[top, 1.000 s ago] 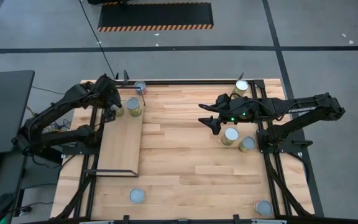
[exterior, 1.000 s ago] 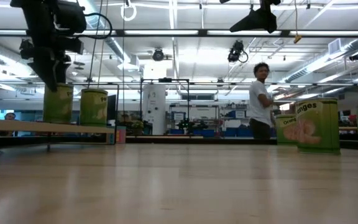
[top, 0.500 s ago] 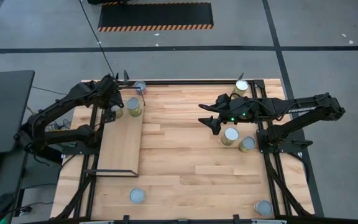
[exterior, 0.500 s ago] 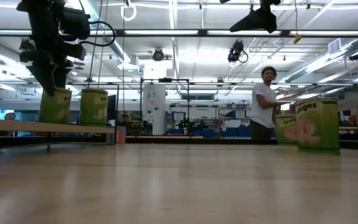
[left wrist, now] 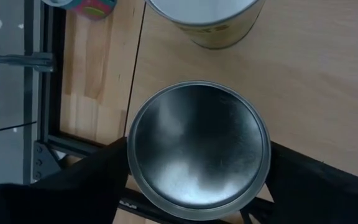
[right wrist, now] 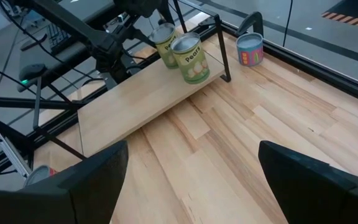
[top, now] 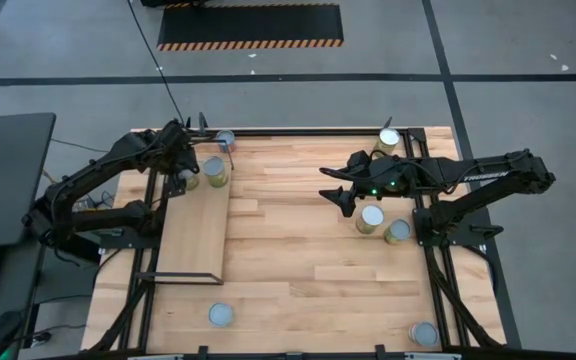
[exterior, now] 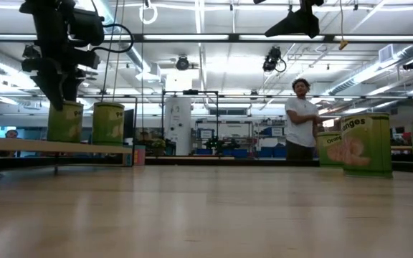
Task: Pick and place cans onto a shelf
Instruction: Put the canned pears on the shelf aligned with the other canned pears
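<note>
The shelf (top: 193, 235), a pale board in a black frame, lies on the table's left side. Two cans stand upright at its far end. My left gripper (top: 176, 165) is over the one nearer the shelf's far left corner (left wrist: 197, 152) and open around it. The other can (top: 214, 170) stands just to its right. My right gripper (top: 336, 190) hangs open above the middle of the table with nothing between its fingers (right wrist: 191, 168). Two cans (top: 371, 217) (top: 398, 231) stand on the table just right of it. My left gripper has the can between its two fingers, one on each side, outside the top rim (left wrist: 129, 149). The fingers come from above, pointing steeply down. The can stands upright with its bottom on the shelf (exterior: 64, 139).
More cans stand on the tabletop: at the far right (top: 389, 140), near left (top: 222, 315) and near right (top: 424, 333). A small blue and pink tin (top: 225, 139) stands at the far edge. Most of the shelf board is bare. A person (exterior: 301, 118) stands in the room beyond.
My left gripper has turned a little over the can at the shelf's far end, staying where it was; the can's top now shows beside it in the high view. My right arm has kept still.
</note>
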Controlling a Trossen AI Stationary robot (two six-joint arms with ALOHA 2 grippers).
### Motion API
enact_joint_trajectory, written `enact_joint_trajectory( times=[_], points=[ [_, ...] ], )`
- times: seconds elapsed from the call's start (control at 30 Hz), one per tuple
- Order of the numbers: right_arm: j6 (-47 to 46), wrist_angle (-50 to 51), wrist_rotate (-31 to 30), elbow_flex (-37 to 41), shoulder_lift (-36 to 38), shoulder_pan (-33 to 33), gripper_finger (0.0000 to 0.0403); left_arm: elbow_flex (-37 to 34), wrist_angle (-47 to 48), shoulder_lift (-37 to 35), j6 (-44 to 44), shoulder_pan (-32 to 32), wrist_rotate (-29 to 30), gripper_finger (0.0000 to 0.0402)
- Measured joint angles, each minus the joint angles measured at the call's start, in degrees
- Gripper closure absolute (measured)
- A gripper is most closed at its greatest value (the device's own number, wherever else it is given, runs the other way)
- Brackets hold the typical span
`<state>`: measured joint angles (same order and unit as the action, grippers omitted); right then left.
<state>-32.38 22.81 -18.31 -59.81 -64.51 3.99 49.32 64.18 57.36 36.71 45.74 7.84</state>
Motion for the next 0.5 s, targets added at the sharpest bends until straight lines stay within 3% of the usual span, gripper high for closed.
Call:
enact_joint_trajectory(
  times=[0.17,0.5],
  points=[
    [0.0,0.0,0.0,0.0,0.0,0.0,0.0034,0.0,0.0,0.0,0.0,0.0,1.3,0.0016],
    [0.0,0.0,0.2,0.0,0.0,0.0,0.0034,4.4,1.1,0.0,0.0,0.0,1.3,0.0009]
  ],
)
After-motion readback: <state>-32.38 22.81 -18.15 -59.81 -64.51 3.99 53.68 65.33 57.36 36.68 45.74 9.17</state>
